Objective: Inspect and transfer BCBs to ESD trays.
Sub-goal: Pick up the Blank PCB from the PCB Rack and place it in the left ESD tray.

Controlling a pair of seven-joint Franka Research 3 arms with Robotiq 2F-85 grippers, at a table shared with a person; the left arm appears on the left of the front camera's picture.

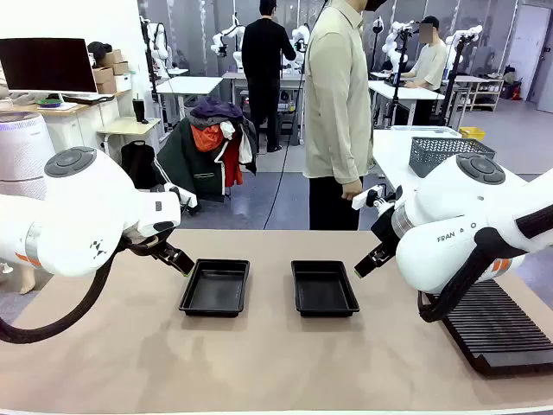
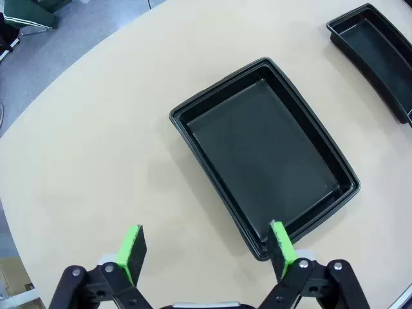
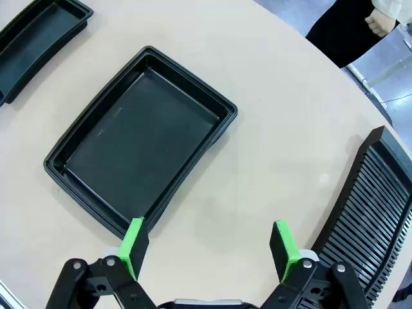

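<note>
Front view: the two black ESD trays lie side by side, a little apart, in the middle of the counter (image 1: 259, 363). The left gripper (image 1: 177, 259) hangs near the left tray (image 1: 215, 287), and the right gripper (image 1: 365, 264) near the right tray (image 1: 324, 288).

Left wrist view: the left gripper is wide open and holds nothing. One green pad (image 2: 281, 248) is over the tray's corner.

Right wrist view: the right gripper is also wide open and holds nothing. It is between the tray and a slotted rack (image 3: 376, 206).

left black tray (image 1: 214, 290), right black tray (image 1: 323, 290) (flat, apart), mid-table

Two ESD trays (image 1: 215, 288) (image 1: 324, 288), one slotted rack (image 1: 501, 333), one mesh basket (image 1: 445, 154), two claws (image 2: 206, 239) (image 3: 208, 237), three people (image 1: 337, 104).
</note>
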